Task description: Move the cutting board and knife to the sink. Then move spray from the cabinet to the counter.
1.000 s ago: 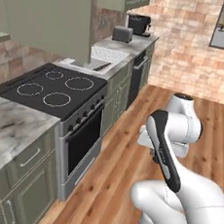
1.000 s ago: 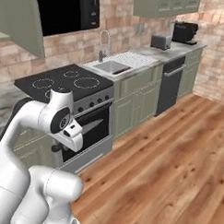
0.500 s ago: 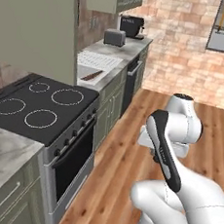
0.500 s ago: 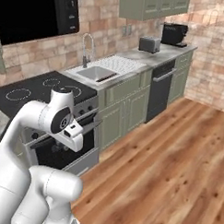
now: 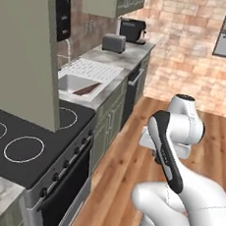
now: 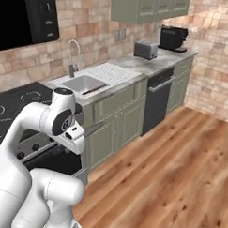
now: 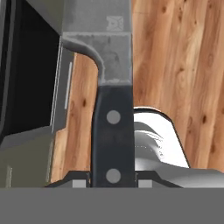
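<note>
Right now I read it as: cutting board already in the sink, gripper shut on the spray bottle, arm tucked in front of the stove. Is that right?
One thing is off. The gripper is shut on the knife, not the spray: the hand view shows its black riveted handle and grey blade running up between the fingers. The rest holds: the cutting board lies in the sink.

Kitchen's got brick walls (image 6: 217, 54), warm wood plank floor (image 6: 169, 184), a black stovetop (image 5: 22, 145), a toaster (image 6: 146, 49) and coffee machine (image 6: 172, 38) down the far end.
</note>
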